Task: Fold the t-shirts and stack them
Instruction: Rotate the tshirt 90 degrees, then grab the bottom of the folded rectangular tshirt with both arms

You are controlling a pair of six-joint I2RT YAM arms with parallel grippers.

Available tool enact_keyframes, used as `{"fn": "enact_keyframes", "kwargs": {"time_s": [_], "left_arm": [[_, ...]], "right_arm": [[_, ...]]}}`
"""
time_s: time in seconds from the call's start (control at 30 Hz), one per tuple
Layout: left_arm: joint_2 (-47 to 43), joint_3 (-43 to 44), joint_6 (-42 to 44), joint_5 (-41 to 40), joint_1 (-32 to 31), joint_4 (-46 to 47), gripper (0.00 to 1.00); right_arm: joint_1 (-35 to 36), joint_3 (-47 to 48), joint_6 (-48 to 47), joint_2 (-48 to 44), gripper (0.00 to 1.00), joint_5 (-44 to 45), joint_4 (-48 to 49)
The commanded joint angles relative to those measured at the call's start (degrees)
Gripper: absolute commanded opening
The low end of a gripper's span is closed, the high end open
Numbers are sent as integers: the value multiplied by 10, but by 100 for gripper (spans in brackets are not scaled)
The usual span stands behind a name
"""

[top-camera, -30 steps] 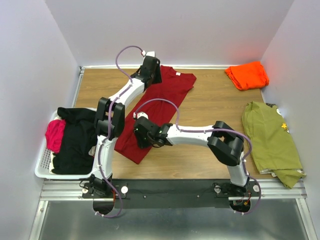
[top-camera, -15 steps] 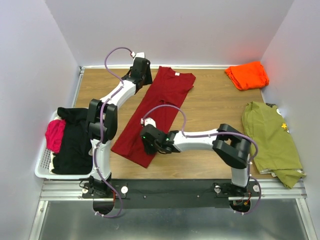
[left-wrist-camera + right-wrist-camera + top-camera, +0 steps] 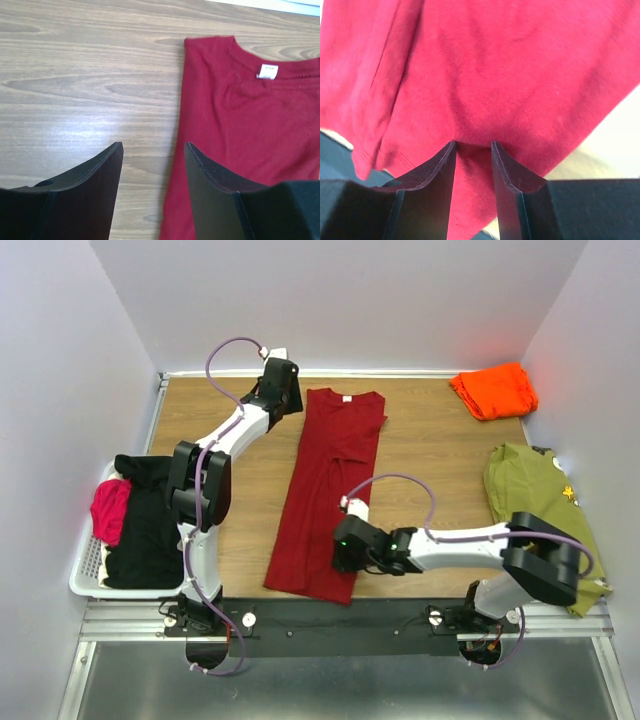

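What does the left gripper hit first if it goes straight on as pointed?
Probably bare table, right beside the dark red t-shirt near its collar. The left gripper has open jaws framing wood; depth is unclear.

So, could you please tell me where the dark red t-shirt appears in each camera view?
Top external: dark red t-shirt lies lengthwise in the centre, collar far.
Left wrist: collar end fills the right side.
Right wrist: hem end fills most of the frame.
Shared landmark: white neck label, top and left wrist only.
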Motion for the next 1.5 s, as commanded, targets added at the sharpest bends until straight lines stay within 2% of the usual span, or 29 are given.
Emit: {"fn": "enact_keyframes", "kwargs": {"time_s": [0.0, 0.13, 0.33, 0.5, 0.67, 0.77, 0.93, 1.07, 1.27, 1.47], "left_arm": [[-30, -23, -4, -15, -1, 5, 61], [-47, -53, -10, -20, -2, 5, 61], [-124, -164, -36, -21, -11, 12, 60], [-233, -293, -74, -16, -46, 21, 60], [-342, -412, -115, -37, -146, 36, 60], [-364, -443, -138, -32, -172, 42, 61], [-344, -441, -145, -28, -222, 41, 61], [-291, -423, -154, -26, -263, 42, 61], [-205, -372, -165, -13, -333, 50, 61], [-137, -335, -190, -18, -349, 38, 62]], "right_arm": [[8, -104, 93, -71, 44, 10, -196], [7, -137, 167, -149, 43, 32, -253], [7, -158, 249, -253, 43, 103, -311], [7, -123, 240, -260, 43, 135, -321], [9, -77, 201, -243, 43, 176, -321], [9, -34, 175, -235, 43, 207, -322], [9, 20, 152, -215, 44, 256, -322], [8, 52, 160, -191, 44, 292, -330], [8, 84, 217, -169, 46, 370, -401], [2, 82, 239, -180, 48, 392, -428]]}}
